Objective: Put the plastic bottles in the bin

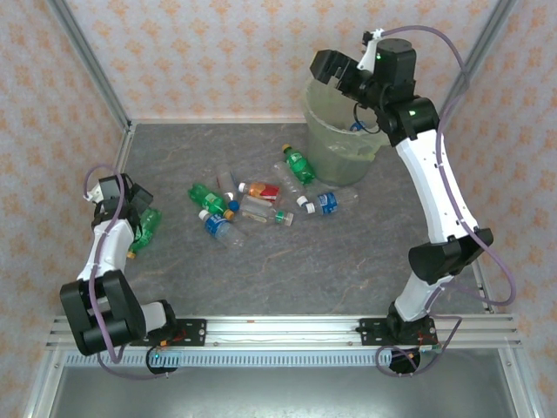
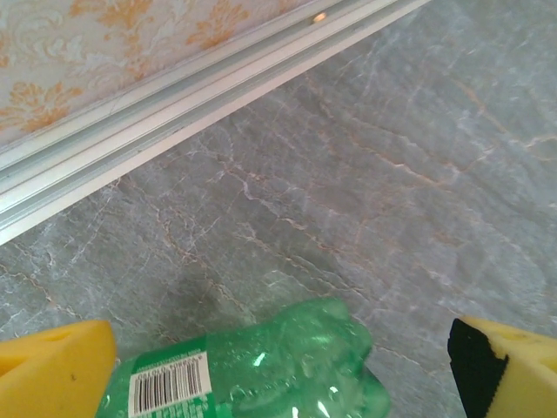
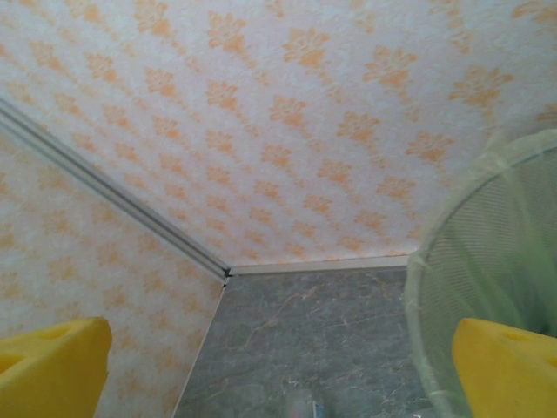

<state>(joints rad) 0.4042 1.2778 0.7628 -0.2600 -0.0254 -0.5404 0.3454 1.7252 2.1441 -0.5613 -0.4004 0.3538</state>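
**Left fingers** [image 2: 54, 369]: yellow pads, set wide apart, clamped on nothing. Between them lies a crumpled green bottle [image 2: 261, 370] with a white barcode label, flat on the counter [image 2: 365, 174]. Its labelled end sits just beside the pad at the lower left of the wrist view; whether they touch cannot be told. The other pad stands clear of it. From above, this pair sits at the counter's left side, near the wall.

**Right fingers** [image 3: 509, 370]: yellow pads, spread wide, nothing between them. They are raised above the counter beside the far rim of the bin [image 3: 452, 261].

**Bin**: pale green, translucent, round, upright at the far right of the counter. Something small and blue shows inside it, too small to identify.

**Other plastic bottles**, loose on the counter's middle:
- one green bottle [image 1: 298, 165] just beside the bin's base
- one red-labelled bottle [image 1: 260, 189]
- one blue-labelled bottle [image 1: 327, 203]
- a second green bottle [image 1: 206, 198] with another blue-labelled bottle [image 1: 216, 225] close by
- a few clear bottles [image 1: 259, 212]

**Counter**: grey, veined, edged by an aluminium rail [image 2: 174, 104] below orange-patterned wallpaper [image 3: 261, 131].
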